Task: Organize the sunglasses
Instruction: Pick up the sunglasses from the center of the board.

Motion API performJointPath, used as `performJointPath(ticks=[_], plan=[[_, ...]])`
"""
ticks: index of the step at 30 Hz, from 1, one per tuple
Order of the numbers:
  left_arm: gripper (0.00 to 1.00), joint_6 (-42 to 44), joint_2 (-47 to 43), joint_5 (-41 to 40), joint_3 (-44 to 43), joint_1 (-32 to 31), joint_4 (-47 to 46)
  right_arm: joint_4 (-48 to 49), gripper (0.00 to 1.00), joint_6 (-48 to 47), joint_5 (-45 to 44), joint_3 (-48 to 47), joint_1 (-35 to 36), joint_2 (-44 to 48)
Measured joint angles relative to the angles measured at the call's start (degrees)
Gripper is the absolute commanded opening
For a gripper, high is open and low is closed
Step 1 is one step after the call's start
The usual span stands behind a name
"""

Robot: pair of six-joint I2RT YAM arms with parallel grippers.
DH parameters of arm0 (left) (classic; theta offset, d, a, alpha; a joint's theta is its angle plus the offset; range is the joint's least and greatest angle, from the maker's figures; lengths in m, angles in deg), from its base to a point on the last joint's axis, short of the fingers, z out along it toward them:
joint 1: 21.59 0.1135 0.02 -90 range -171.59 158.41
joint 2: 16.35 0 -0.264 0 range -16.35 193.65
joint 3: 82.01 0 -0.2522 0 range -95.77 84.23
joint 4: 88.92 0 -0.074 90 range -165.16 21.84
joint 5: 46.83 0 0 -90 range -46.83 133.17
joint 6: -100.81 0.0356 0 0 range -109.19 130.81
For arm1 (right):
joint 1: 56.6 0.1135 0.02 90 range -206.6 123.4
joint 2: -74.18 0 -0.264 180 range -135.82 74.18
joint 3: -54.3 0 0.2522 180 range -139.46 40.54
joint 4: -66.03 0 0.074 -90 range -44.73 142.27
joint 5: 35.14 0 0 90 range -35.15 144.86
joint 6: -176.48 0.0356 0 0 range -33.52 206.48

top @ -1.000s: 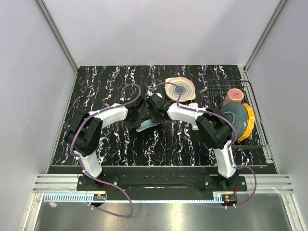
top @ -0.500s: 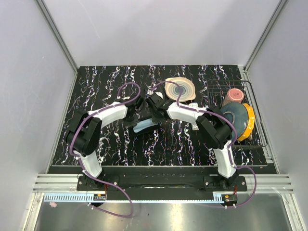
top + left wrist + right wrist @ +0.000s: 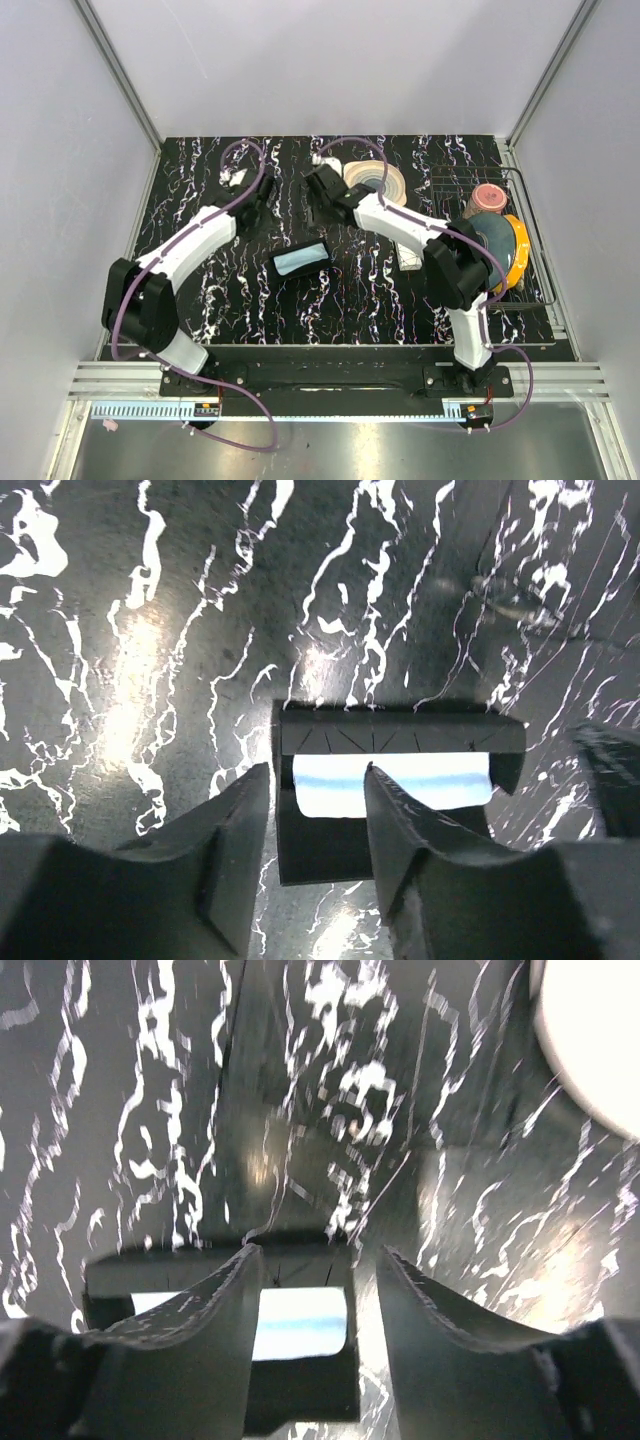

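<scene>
My left gripper (image 3: 262, 193) has its fingers spread, with nothing between them. The right gripper (image 3: 320, 188) is spread and empty too. The black case (image 3: 302, 260) lies on the marbled table (image 3: 200, 170), at 5 o'clock from the left gripper and 6 o'clock from the right, touching neither. In it I see only a pale blue strip (image 3: 298, 262). I cannot make out the sunglasses in any view, so I cannot tell their place.

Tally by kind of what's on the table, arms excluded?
Plates: 3 (swirled plate, blue-grey plate, orange plate)
Pink cup: 1
Wire rack: 1
Black case: 1
White box: 1
Total: 7
</scene>
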Motion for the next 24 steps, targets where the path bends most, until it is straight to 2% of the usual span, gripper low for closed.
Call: performJointPath(ticks=[1,5,9,14,21,24], plan=[[0.55,0.33,-0.55,0.15,0.0,0.87,-0.07,-0.13,0.63,-0.2,-0.2,-1.22,-0.72,-0.02],[0.69,2.08,-2.78,2.51,0.46,5.73,-1.81,-1.79,0.68,-1.62,-0.28,-9.57,-5.09,-2.08],[0.72,4.5,-4.13,6.23,0.79,9.53,-3.63,-4.02,0.69,-3.17,-0.31,-23.8,-9.38,-9.97],[0.73,7.13,-4.11,11.39,0.76,12.28,-5.4,-12.61,0.67,-4.07,-0.33,-40.5,-12.83,-22.43],[0.73,8.63,-3.32,15.17,0.68,13.31,-6.88,-21.84,0.56,-4.07,1.42,-42.34,-13.44,-27.67],[0.73,8.85,-2.29,16.24,0.68,13.42,-7.3,-23.61,0.47,-4.07,1.66,-42.34,-13.49,-27.74]])
